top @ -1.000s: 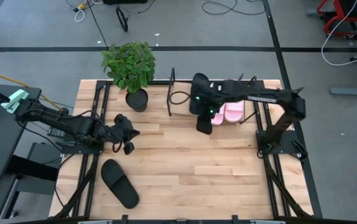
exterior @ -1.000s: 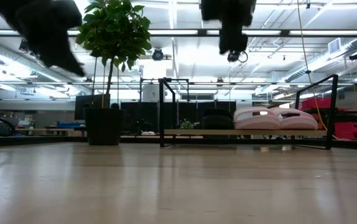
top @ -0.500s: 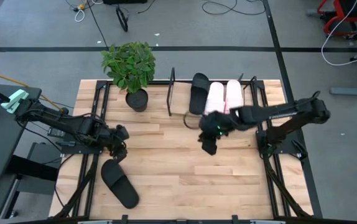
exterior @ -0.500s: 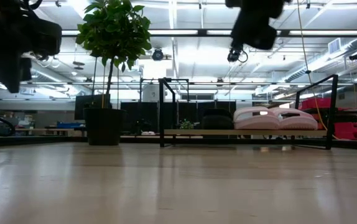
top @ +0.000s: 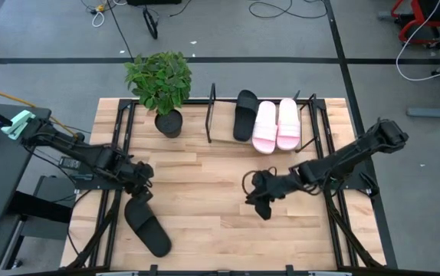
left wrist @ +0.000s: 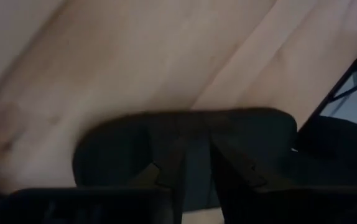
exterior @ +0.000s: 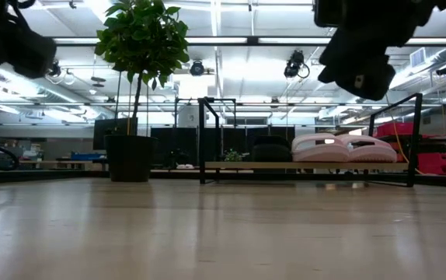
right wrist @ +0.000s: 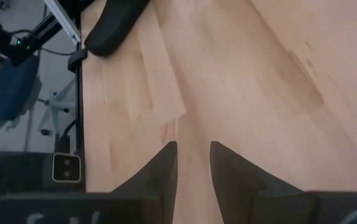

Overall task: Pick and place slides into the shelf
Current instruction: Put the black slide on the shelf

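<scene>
One black slide lies flat on the table near its left front corner, and the left wrist view shows it too. My left gripper hovers open just above its far end, pointing steeply down, fingers clear of it. The shelf stands at the far middle. On its wooden base rest another black slide and two pink slides, side by side. My right gripper hangs open over the table's middle with nothing between its fingers.
A potted plant stands at the far left, beside the shelf's left end frame. Black arm mounting rails run along both table sides. Bare wood lies between the two grippers.
My right gripper has drawn back from the shelf toward the near edge and sunk, now over the table's middle. My left gripper has swung toward the near edge, rolled and tipped down over the black slide on the table. No slide has moved.
</scene>
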Controlling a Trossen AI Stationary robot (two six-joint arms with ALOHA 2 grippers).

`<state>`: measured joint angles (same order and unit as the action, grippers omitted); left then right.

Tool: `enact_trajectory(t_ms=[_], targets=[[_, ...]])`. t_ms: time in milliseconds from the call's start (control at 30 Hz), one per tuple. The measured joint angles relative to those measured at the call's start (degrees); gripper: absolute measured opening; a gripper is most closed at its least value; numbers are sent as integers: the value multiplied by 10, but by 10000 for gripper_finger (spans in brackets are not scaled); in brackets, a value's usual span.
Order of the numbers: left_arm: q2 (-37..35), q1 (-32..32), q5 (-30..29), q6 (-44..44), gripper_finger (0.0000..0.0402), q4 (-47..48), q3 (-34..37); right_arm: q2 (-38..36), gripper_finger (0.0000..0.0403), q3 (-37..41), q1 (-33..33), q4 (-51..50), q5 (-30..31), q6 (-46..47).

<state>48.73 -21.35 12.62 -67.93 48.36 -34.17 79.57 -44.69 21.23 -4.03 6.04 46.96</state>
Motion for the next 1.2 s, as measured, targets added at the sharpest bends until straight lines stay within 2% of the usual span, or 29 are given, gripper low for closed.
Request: enact_trajectory(t_ms=[200,533,967,1200], targets=[[0,-63,6,-99,95,-4,0,2,100,0,28,-1,33,-1],[17,-161,-9,-214,116,-9,0,2,100,0,31,-1,35,-16],[89,-247,-6,-272,198,-34,0,2,100,0,30,-1,35,-19],[105,-277,-22,-280,219,-29,18,2,100,0,30,11,35,-19]])
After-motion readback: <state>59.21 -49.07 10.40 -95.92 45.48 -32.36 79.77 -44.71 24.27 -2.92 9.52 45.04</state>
